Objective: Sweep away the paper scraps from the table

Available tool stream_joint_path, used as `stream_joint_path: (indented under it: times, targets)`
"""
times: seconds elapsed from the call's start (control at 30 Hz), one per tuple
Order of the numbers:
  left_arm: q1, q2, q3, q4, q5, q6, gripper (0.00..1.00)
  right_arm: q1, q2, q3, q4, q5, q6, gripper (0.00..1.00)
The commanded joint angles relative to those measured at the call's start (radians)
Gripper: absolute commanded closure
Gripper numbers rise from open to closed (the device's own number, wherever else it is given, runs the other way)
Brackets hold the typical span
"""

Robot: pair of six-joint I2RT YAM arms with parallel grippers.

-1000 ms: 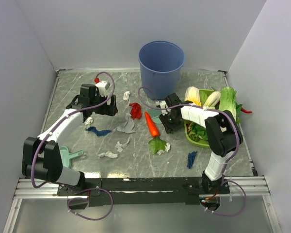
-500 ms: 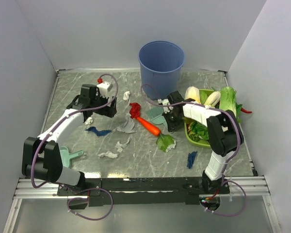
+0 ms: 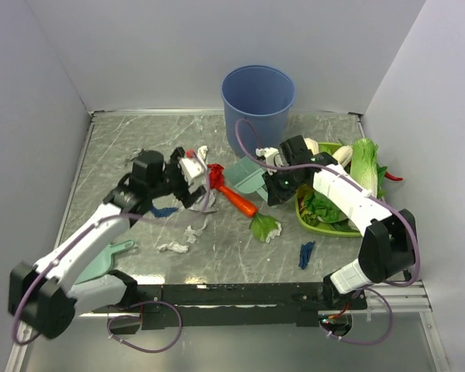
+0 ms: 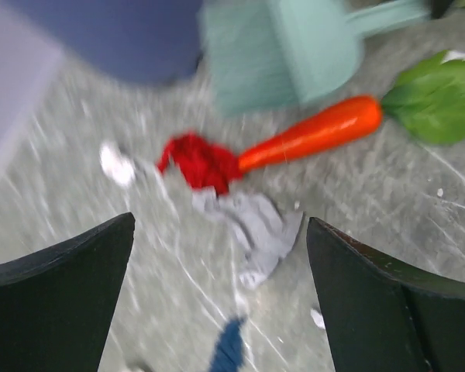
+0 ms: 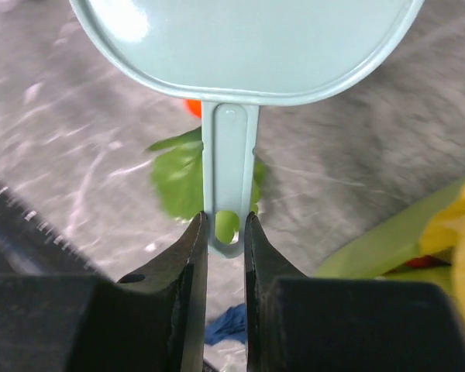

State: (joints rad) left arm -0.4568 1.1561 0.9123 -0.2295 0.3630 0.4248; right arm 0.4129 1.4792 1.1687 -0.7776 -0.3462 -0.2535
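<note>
your right pincer (image 5: 225, 232) pinches only the thin handle end of the brush (image 5: 248, 46), so it may twist loose. your left pincer (image 4: 221, 225) hangs spread above the paper scraps (image 4: 198, 161) on the desk (image 3: 124, 139), beside the carrot (image 4: 314, 133).

We note brush (image 5: 244, 46) in smooth glossy teal plastic, its bristles matt, carrot (image 4: 310, 133) beside the bristles shiny, paper scraps (image 4: 256, 225) just beyond it crumpled and matt, table (image 3: 116, 147) under the brush smooth, marble-patterned
</note>
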Motion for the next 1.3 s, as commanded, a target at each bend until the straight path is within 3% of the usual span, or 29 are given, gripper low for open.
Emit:
stream_joint_path:
  times: [0.0,0.27,0.5,0.63,0.77,0.87,1.07,1.13,1.27]
  targets:
    - [-0.104,-0.116,-0.102,0.179,0.041,0.259,0.03,0.009,-0.05,0.16,-0.121,-0.219,-0.108,1.0]
    - [-0.152,-0.138,-0.17,0.3,0.088,0.621,0.03,0.015,0.033,0.29,-0.221,-0.358,-0.197,1.0]
    - [-0.158,-0.069,-0.207,0.47,0.116,0.819,0.16,0.036,0.09,0.361,-0.238,-0.358,-0.202,1.0]
    - [-0.163,-0.036,-0.156,0.391,0.122,0.827,0.19,0.037,0.108,0.391,-0.244,-0.358,-0.188,1.0]
    - [-0.164,-0.029,-0.064,0.123,0.035,0.778,0.29,0.017,0.095,0.404,-0.221,-0.373,-0.136,1.0]
    - [-0.164,-0.088,-0.09,0.059,-0.033,0.733,0.29,0.02,0.085,0.394,-0.207,-0.324,-0.122,1.0]
    - [-0.164,-0.26,-0.193,0.013,-0.117,0.612,0.24,0.02,0.082,0.359,-0.158,-0.244,-0.072,1.0]
    - [-0.164,-0.339,-0.258,0.079,-0.137,0.615,0.19,0.023,0.087,0.358,-0.147,-0.249,-0.059,1.0]
    - [-0.166,-0.426,-0.375,0.281,-0.101,0.812,0.1,0.035,0.098,0.355,-0.143,-0.252,-0.05,1.0]
